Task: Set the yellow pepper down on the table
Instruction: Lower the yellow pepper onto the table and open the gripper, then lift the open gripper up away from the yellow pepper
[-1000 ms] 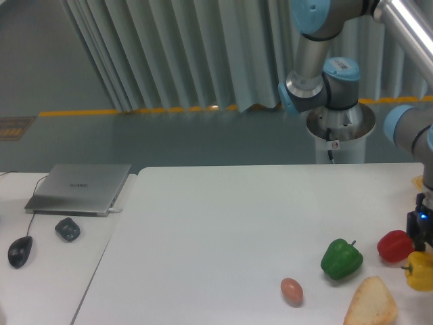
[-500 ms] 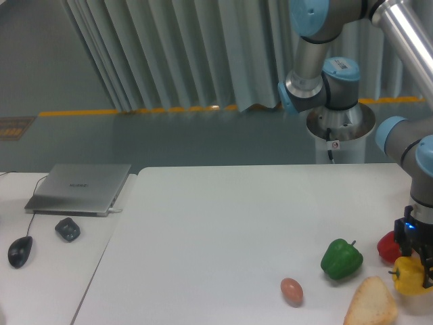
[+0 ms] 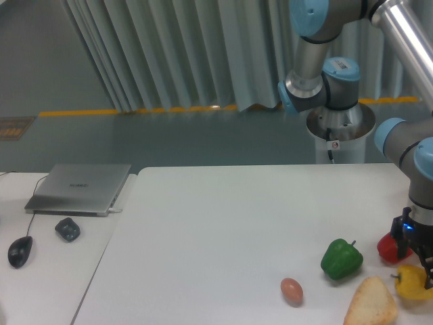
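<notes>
From my remote seat I see the dark two-finger pincer (image 3: 421,263) down at the far right edge of the large white smooth counter (image 3: 223,230), its blue indicator light lit, and it is opening around the glossy yellow bell pepper with a short stem (image 3: 411,282), which sits low at the counter's surface. The shiny red bell pepper (image 3: 390,248) lies just beside it, partly hidden by the pincer body. The pale tan wedge of bread (image 3: 371,303) lies just left of the yellow pepper, close to it, near the bottom edge of the view. The glossy green bell pepper (image 3: 341,258) stands left of the red one, and the small pinkish-brown egg (image 3: 291,290) rests further left, apart from the rest. On the smaller white desk (image 3: 47,271) at left are a closed silver laptop (image 3: 80,189) and a black computer mouse (image 3: 19,251).
</notes>
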Action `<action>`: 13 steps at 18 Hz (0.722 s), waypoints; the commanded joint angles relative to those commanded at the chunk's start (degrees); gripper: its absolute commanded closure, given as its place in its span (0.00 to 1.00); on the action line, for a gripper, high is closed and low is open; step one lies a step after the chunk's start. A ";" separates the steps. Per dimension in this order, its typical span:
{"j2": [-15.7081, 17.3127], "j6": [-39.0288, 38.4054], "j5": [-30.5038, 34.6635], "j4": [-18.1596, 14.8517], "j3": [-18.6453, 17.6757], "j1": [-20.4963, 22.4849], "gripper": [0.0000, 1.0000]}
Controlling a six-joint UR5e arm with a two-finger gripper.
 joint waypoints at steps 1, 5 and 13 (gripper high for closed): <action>0.09 0.00 0.00 0.00 0.00 0.00 0.00; 0.70 0.00 0.09 0.09 0.61 0.26 0.00; 5.10 7.56 8.17 -0.88 0.27 2.29 0.00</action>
